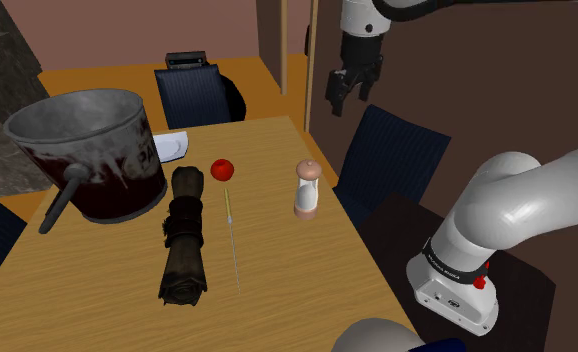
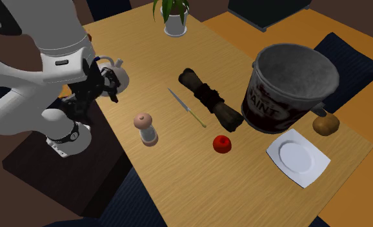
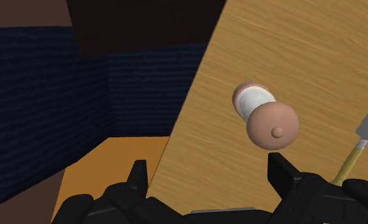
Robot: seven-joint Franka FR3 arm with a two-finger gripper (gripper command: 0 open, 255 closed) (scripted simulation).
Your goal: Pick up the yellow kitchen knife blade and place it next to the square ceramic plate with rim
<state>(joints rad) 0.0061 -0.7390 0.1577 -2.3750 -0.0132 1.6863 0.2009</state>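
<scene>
Plainly, the wooden table (image 1: 297,290) carries a good deal around the knife (image 1: 232,238), which lies flat on the bare wood near the middle of the shoulder view. Just beside it, on that view's left, lies a dark rolled bundle (image 1: 184,235), running almost parallel to it. A small red fruit (image 1: 222,169) sits just past the knife's upper end, and a pinkish pepper mill (image 1: 307,188) stands upright a little to the right. A big, grimy metal bucket (image 1: 92,150) fills the upper left, and the square white plate (image 2: 298,158) lies behind it. In the second exterior view the plate sits at the lower right, well apart from the knife, with the bucket, the bundle's end and the fruit between them. A brown lump (image 2: 325,124) rests beside the bucket, and a white teapot (image 2: 117,72) and a potted plant (image 2: 175,19) stand toward that view's upper left.

The knife is long and thin. In the second exterior view its axis runs diagonally, the grey blade toward the upper left and the yellow handle toward the lower right, nearest the fruit. In the shoulder view it runs nearly top to bottom.

The gripper (image 1: 347,97) hangs high in the shoulder view's upper right, above the table's edge and a dark blue chair (image 1: 392,160). Its fingers (image 3: 138,177) stand wide apart with nothing between them. In the wrist view the mill lies ahead of them, the knife off to one side.
</scene>
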